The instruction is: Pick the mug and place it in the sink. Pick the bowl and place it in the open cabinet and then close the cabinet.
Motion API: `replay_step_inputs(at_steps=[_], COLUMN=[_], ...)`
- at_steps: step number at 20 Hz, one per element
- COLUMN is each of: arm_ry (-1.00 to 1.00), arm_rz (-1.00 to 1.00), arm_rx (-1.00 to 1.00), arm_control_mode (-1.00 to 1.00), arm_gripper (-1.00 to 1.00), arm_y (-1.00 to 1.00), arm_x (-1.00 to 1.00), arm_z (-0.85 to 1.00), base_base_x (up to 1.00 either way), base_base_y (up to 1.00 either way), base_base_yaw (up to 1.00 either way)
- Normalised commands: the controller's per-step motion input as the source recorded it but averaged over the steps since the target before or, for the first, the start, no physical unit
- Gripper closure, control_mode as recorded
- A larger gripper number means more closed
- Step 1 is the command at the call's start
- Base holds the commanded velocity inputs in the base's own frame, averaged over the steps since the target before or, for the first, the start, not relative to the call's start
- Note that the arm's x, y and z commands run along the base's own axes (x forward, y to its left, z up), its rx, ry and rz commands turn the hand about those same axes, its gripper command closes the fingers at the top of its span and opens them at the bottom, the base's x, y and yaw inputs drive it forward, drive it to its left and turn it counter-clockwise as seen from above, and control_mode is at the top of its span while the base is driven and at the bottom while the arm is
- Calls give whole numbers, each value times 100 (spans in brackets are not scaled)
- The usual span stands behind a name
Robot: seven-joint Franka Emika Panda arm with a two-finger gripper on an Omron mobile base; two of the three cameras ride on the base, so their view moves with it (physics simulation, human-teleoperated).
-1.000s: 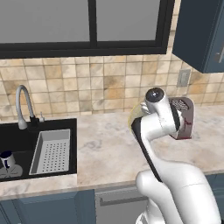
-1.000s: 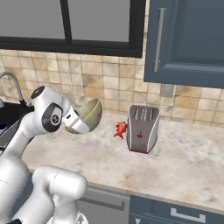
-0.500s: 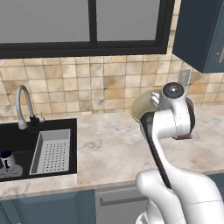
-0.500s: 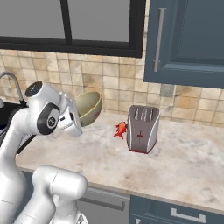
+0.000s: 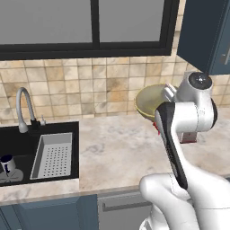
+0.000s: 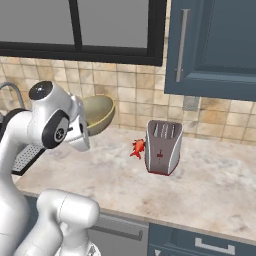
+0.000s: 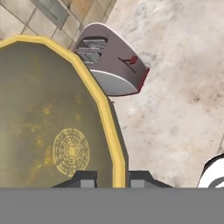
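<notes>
The mug (image 5: 7,164) is seen in the sink (image 5: 22,139) at 9 o'clock; the bowl (image 7: 52,113) is pinched by its rim in the gripper (image 7: 113,177), the cabinet (image 6: 215,45) unreached.

I can read no words, brands or numbers anywhere. The small red thing on the front face of the toaster (image 6: 163,147) is its lever, not a sign.
</notes>
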Motion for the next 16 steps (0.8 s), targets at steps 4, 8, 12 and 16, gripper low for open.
replay_step_inputs(at_steps=[4,8,12,16], arm_ry=[3,7,6,-12], arm_rz=[-3,-6,-3,-4], arm_rx=[0,0,0,2], arm_control_mode=[-100,-100,-100,-100], arm_gripper=[100,100,100,100], arm_y=[1,1,1,30], arm_x=[-40,-40,-34,-30], arm_z=[46,27,29,14], base_base_x=[0,0,0,0], base_base_y=[0,0,0,0], base_base_yaw=[0,0,0,0])
